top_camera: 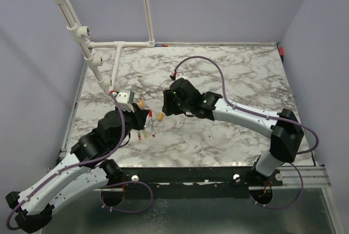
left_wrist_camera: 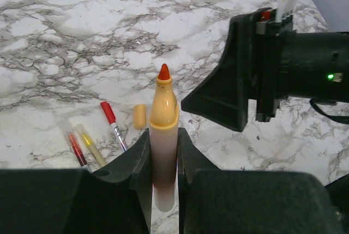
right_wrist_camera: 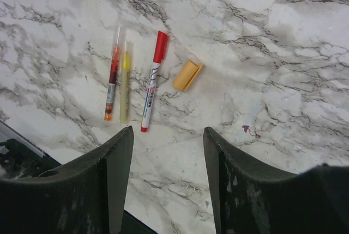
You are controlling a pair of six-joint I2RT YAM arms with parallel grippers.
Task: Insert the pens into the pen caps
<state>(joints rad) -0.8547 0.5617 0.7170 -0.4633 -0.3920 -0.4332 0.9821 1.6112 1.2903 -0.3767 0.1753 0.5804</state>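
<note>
Since, above the worktop [top_camera: 234, 81], the right hand [right_wrist_camera: 168, 136] hangs released, it should drop squarely and pinch the cap across its width; the left hand [left_wrist_camera: 162, 138] is clenched on an orange pen [left_wrist_camera: 163, 103], tip bared, while the orange cap [right_wrist_camera: 187, 75] lies just beyond the right fingers, beside a red-capped pen [right_wrist_camera: 151, 84]

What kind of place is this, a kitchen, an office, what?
Most likely a robotics lab test cell: left arm and right arm bolted at the edge of a marble-patterned table, plain walls closing it in, and a white pipe frame.
</note>
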